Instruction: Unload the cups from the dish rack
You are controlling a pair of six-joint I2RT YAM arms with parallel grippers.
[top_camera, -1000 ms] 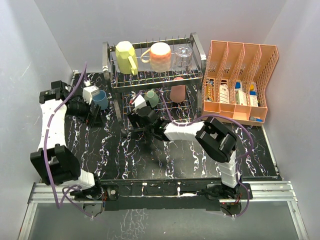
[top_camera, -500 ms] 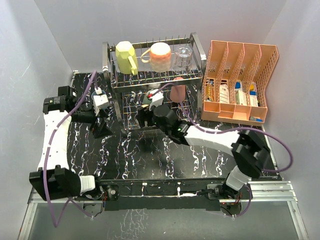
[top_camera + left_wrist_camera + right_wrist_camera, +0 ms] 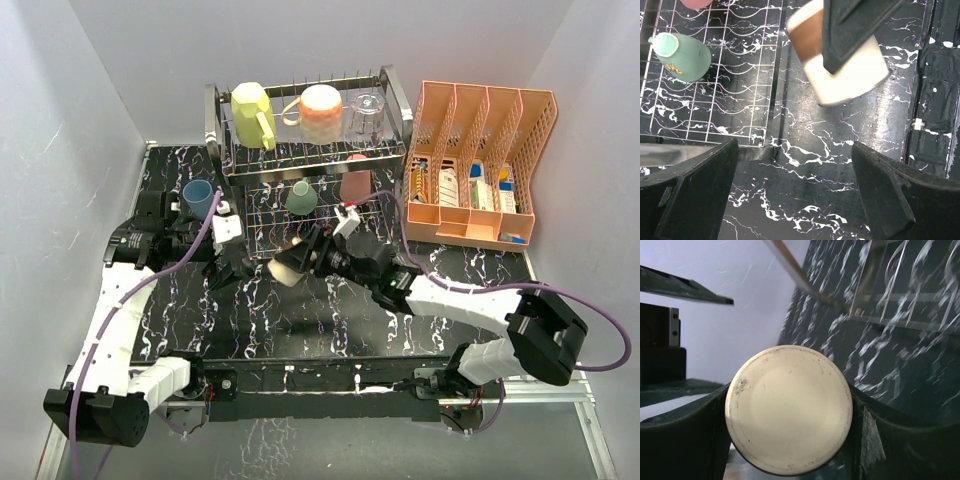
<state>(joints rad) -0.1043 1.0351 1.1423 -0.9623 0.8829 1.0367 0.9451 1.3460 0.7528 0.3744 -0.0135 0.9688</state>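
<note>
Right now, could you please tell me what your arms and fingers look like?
Both the left arm and right arm have white links with bulky black joints, and a purple cable trails along each. The fingers are plain black, broad and wedge-shaped.

The dish rack (image 3: 213, 125), chrome wire with shiny side frames, is standing at the back of the bench (image 3: 300, 322). The pale yellow mug (image 3: 252, 112), peach-pink mug (image 3: 321, 112) and clear glass (image 3: 366, 115) are sitting in a row on its upper tier. The teal-green cup (image 3: 299, 196) and salmon-red cup (image 3: 355, 183) are resting on the lower tier. The blue cup (image 3: 197, 192) is standing mouth-up on the bench, just left of the rack. The brown-and-white cup (image 3: 290, 265) is lying sideways in the right tool (image 3: 308, 258), in front of the rack.
</note>
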